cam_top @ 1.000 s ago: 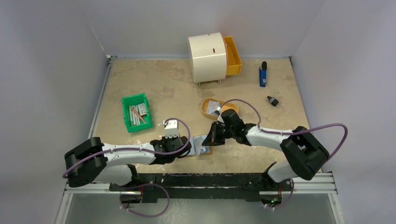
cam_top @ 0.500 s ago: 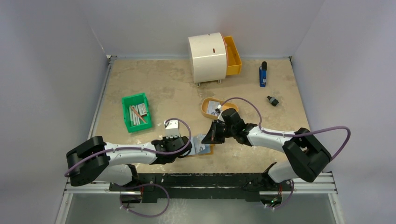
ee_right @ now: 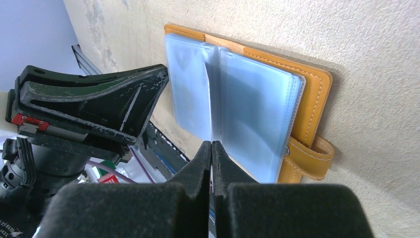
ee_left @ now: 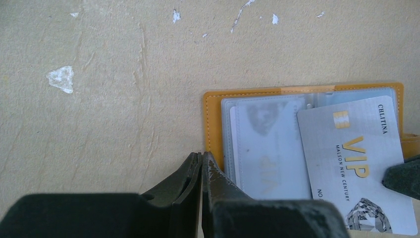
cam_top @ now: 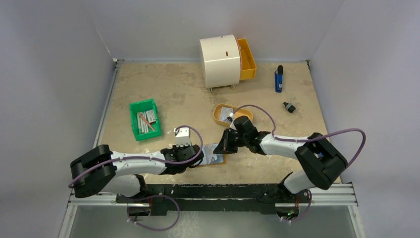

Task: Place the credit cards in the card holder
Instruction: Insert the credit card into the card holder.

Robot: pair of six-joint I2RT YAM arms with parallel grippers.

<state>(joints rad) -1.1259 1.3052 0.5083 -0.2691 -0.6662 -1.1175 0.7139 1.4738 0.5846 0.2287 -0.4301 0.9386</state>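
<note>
Two cards show up close: a silver VIP credit card point(ee_left: 354, 163) and a second card point(ee_left: 262, 158) tucked behind a cloudy plastic sleeve on the left page of the card holder point(ee_left: 214, 124). Holder's lying open and flat on the table point(ee_left: 99, 124), near the front edge between the two arms.

Right gripper point(ee_right: 212, 146) is clamped on the VIP credit card's outer edge, fingers squeezed tight. The card sits over the holder's right page, a bit skewed, on top of the sleeves rather than in one. From the right wrist view it's basically edge-on, running out from the fingertips.

Left gripper point(ee_left: 201, 157) has its jaws pressed together too, tip right at the holder's left edge about midway along it. Can't tell if it's pinching that edge or just resting there.

Further back, an orange bowl point(cam_top: 216, 118) has something pale in it, too small to make out.
</note>
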